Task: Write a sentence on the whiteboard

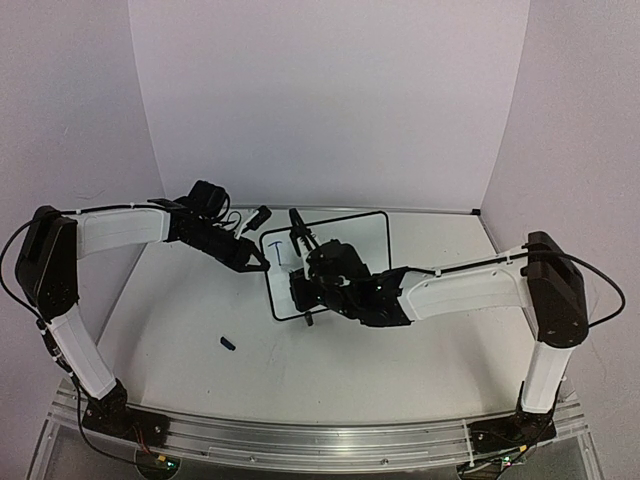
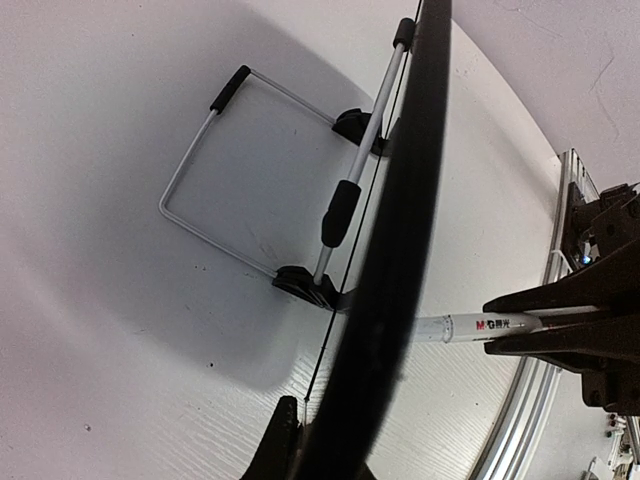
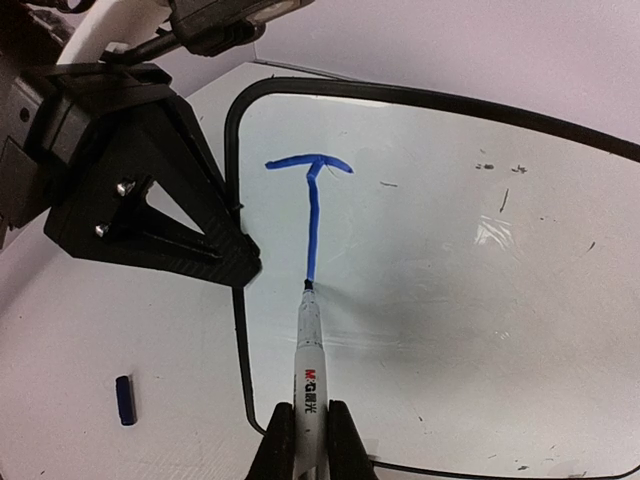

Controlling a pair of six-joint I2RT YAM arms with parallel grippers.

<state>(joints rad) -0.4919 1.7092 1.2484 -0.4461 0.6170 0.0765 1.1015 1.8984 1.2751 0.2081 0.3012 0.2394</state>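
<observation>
Where the whiteboard (image 1: 355, 240) stands propped mid-table on its wire stand (image 2: 340, 212), the left gripper (image 1: 250, 262) has its jaws pressed onto the board's left frame edge. The right gripper (image 3: 310, 440) pinches a white marker (image 3: 309, 370) between its jaws. The marker's tip touches the board surface at the foot of a blue "T", the only part of the sentence (image 3: 312, 215) showing, at the board's upper left. A small blue cap (image 3: 123, 399) lies on the table (image 1: 300, 385), near the board's left edge but apart from it.

The black-framed white rectangular whiteboard (image 3: 450, 300) is cut off at three o'clock in the right wrist view; in the left wrist view, the tip of the slim white marker (image 2: 470, 327) is hidden behind it.
</observation>
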